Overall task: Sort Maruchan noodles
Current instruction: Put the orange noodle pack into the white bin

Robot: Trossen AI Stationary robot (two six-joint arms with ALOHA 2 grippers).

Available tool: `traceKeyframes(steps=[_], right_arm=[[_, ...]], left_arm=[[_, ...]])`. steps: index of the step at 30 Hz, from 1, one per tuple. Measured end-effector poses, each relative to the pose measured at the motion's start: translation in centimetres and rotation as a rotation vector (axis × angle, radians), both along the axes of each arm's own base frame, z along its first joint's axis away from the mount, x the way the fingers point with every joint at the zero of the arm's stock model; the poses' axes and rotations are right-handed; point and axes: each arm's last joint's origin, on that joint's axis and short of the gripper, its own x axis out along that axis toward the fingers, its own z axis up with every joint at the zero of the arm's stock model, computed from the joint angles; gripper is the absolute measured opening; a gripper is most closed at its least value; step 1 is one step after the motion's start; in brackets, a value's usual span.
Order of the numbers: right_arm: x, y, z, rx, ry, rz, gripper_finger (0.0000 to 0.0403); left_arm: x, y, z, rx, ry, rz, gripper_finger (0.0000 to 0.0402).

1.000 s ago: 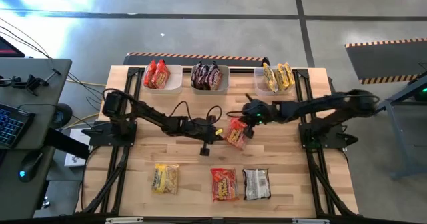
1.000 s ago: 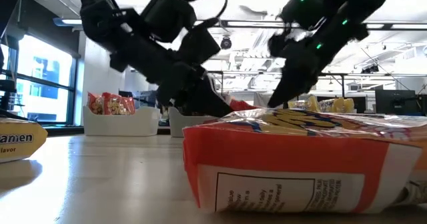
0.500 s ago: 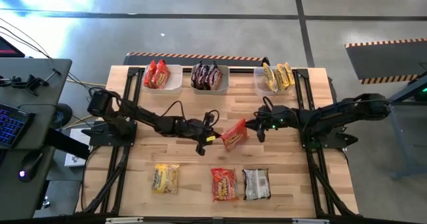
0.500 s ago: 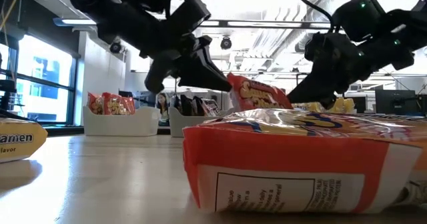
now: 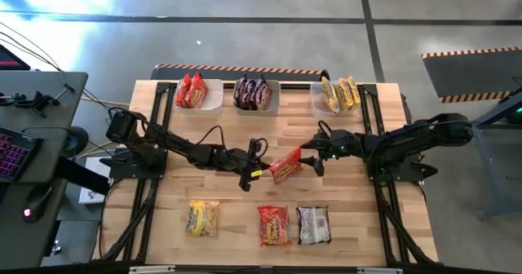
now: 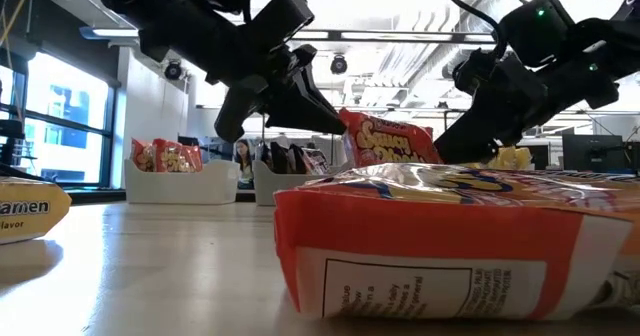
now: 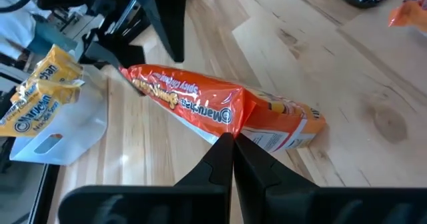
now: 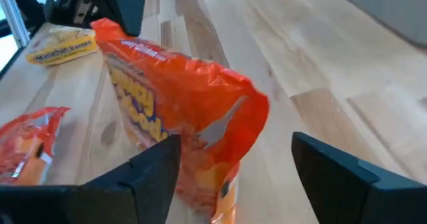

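Note:
A red-orange Maruchan noodle packet (image 5: 285, 166) (image 6: 386, 142) stands tilted on edge over the table's middle, between my two grippers. My left gripper (image 5: 262, 172) (image 7: 231, 143) is shut on its left side. My right gripper (image 5: 310, 161) (image 8: 233, 181) is open at the packet's right end (image 8: 227, 117), one finger on either side of it; I cannot tell whether they touch it. A yellow packet (image 5: 202, 218), a red-orange one (image 5: 275, 224) and a silver one (image 5: 312, 224) lie flat near the front edge. My left gripper pinches the packet's thin side edge (image 7: 223, 132) between its two shut fingers, coming level from the table's left. The packet stands out beyond the fingertips, tilted on edge with its printed face toward the near side. Whether its lower edge rests on the table I cannot tell.
Three pale bins stand along the far edge: one with red packets (image 5: 196, 93), one with dark packets (image 5: 254, 93), one with yellow packets (image 5: 338, 93). The wooden table (image 5: 228, 196) shows bare around the middle. A desk with a keyboard (image 5: 16, 152) stands beyond the left edge.
My right gripper has opened, let go of the packet and drawn back slightly toward the table's right. The packet, held by my left gripper, has turned from pointing near-far to lying across the table and has tipped up on edge.

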Motion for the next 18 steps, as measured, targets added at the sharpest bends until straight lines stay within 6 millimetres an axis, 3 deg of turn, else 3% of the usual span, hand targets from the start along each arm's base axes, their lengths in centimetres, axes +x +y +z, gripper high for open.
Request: traceKeyframes(steps=[7,13,18], right_arm=[[1.1,-0.2,-0.4,0.022,-0.094,0.134,0.0271],[1.9,-0.4,-2.5,0.071,-0.068,0.119,0.0271],[2.7,-0.3,-3.5,0.109,-0.16,0.2,0.0271]], left_arm=[[-0.1,-0.3,0.0,0.009,-0.001,0.004,0.0],[0.0,-0.3,0.1,0.011,-0.008,0.01,0.0],[0.0,-0.3,0.1,0.023,-0.01,0.032,0.0]])
